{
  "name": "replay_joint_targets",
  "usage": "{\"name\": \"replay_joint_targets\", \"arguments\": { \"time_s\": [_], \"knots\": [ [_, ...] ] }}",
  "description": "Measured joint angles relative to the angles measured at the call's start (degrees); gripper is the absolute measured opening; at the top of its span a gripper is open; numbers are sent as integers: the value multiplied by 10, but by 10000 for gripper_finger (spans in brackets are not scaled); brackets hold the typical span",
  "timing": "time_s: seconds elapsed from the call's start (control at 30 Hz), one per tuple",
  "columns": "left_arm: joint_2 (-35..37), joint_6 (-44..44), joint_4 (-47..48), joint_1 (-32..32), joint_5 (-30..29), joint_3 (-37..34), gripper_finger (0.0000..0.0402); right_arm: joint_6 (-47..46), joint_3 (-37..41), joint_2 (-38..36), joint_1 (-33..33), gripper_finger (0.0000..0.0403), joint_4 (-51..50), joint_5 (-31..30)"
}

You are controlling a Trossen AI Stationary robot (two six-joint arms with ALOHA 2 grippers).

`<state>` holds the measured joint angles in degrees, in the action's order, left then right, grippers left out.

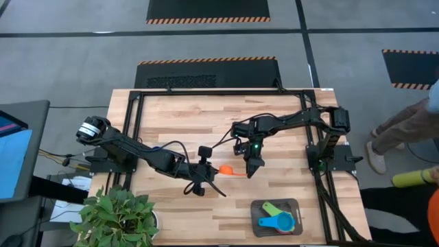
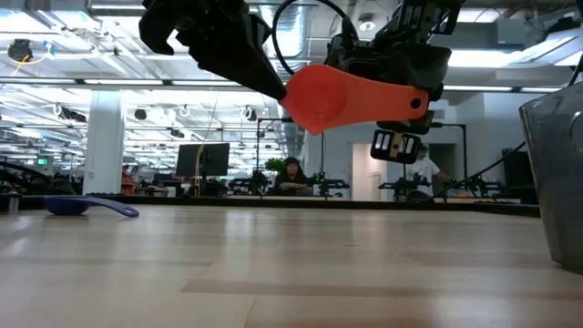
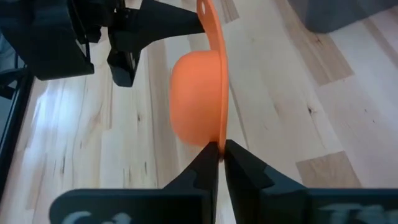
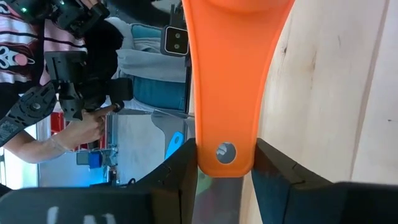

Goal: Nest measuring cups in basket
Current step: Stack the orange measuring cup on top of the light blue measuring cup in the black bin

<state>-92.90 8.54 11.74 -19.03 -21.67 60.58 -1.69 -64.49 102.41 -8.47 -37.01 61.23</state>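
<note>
The left gripper (image 1: 218, 177) reaches in from the table's left edge, fingers pinching the rim of the orange measuring cup (image 1: 229, 170) held in the air above mid-table. The right gripper (image 1: 250, 168), angled down from the right edge, clamps the cup's handle. The basket (image 1: 256, 226) sits near the front right corner.

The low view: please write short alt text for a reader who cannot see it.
Both robot hands hold an orange measuring cup in the air above the wooden table. A blue cup lies far off on the table, and the grey basket shows at the right edge.
</note>
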Motion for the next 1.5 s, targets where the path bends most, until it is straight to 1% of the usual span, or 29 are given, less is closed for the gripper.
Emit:
{"name": "replay_joint_targets", "arguments": {
  "time_s": [0.13,0.37,0.63,0.87,0.97,1.07,1.2,1.3,1.43,1.5],
  "knots": [
    [0,-1,0,1,-2,0,4,0,0,0,0,142,0,0],
    [0,-41,1,14,3,0,2,-4,0,0,0,138,0,1],
    [0,-48,-4,16,2,0,0,-11,0,0,-1,183,8,4],
    [0,-48,-2,16,0,0,0,-26,0,0,-19,228,1,5],
    [0,-48,-1,16,0,0,0,-28,0,0,-30,238,-16,4],
    [0,-53,2,16,2,0,0,-22,0,0,-45,239,-48,4],
    [0,-76,14,16,26,0,0,4,0,0,-75,239,-94,4],
    [0,-107,13,18,54,0,0,5,0,0,-100,240,-104,4],
    [0,-186,13,31,101,0,0,1,0,0,-122,239,-103,-3],
    [0,-232,13,42,123,0,0,-3,0,0,-125,239,-104,-18]
  ]
}}
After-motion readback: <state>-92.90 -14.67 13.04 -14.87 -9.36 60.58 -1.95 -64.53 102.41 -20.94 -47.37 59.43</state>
